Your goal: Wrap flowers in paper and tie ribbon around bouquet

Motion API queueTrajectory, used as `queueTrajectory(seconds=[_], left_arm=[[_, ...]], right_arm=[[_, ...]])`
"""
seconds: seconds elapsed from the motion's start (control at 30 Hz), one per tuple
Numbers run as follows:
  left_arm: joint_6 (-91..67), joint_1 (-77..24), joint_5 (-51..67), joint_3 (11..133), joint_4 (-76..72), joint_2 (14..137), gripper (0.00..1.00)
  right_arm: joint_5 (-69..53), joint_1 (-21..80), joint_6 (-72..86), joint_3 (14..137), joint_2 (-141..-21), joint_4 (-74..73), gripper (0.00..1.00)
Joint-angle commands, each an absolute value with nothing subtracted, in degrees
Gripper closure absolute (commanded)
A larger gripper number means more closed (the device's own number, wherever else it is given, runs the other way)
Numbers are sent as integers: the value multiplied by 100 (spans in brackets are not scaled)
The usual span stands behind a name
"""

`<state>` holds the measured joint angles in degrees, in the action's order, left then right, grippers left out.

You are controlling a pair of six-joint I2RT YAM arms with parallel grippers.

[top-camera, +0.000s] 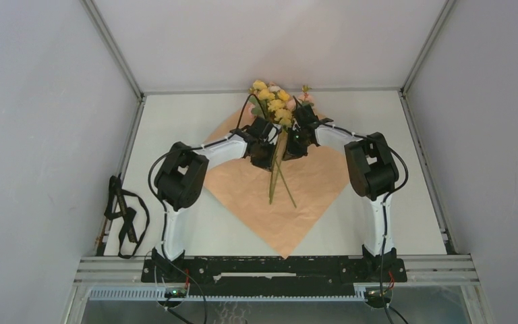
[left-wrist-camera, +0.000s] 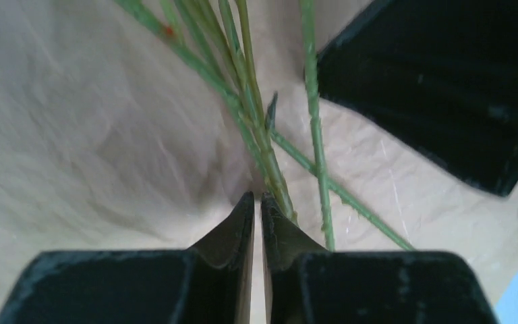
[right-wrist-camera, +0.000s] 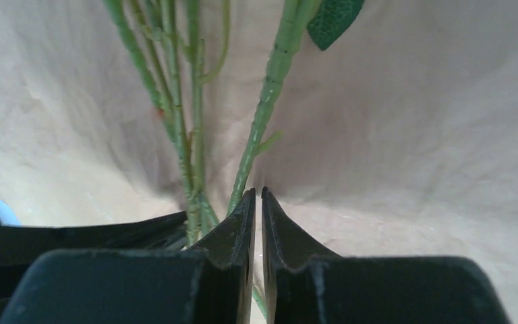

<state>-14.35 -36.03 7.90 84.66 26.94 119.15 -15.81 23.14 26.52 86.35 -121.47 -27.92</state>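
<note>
From my station I see a white table (top-camera: 189, 115) boxed in by plain grey walls (top-camera: 40, 101), with an aluminium rail (top-camera: 438, 268) across the near edge where both bases are bolted. The paper (top-camera: 297, 202) lies spread out peach-orange side up, turned like a diamond with one corner pointing at the bases. The flowers (top-camera: 274, 101) rest on its far corner, yellow and pink heads away from me, and their green stems (top-camera: 273, 182) run down toward the middle of the sheet. The ribbon (top-camera: 125, 216) sits in a loose black tangle at the table's left edge, well apart from the paper. The left arm (top-camera: 175, 179) and the right arm (top-camera: 371, 165) both bend at the elbow and reach inward, their wrists meeting from either side at the upper part of the stems. In the left wrist view the left gripper (left-wrist-camera: 257, 197) has its jaws drawn to a thin slit, tips down at the paper just beside the stems, and creases in the sheet run up to the tips. The right gripper (right-wrist-camera: 257, 192) is the same, jaws nearly together with stems against its left finger. I cannot tell whether either one has a fold of paper pinched.
</note>
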Motion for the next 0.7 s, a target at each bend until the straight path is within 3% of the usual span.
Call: queueTrajectory(seconds=[0.0,0.2,0.4,0.57,0.67], left_arm=[[-1201,-3668,1178,8887,2493,12150,88],[-1109,-3767,1721,8795,2046,11720,86],[-321,-3681,1324,8333,2254,10991,82],[721,-3671,1150,7688,2798,10079,69],[1392,-3696,1158,7227,3214,9450,58]], right_arm=[[-2222,2338,2943,8648,-12143,-2272,85],[-2383,2208,3072,8218,-11677,-2118,85],[-1968,1973,2773,7639,-10660,-2697,77],[-1278,1972,2532,6889,-9580,-3366,66],[-1115,2097,2635,6064,-8817,-3640,54]])
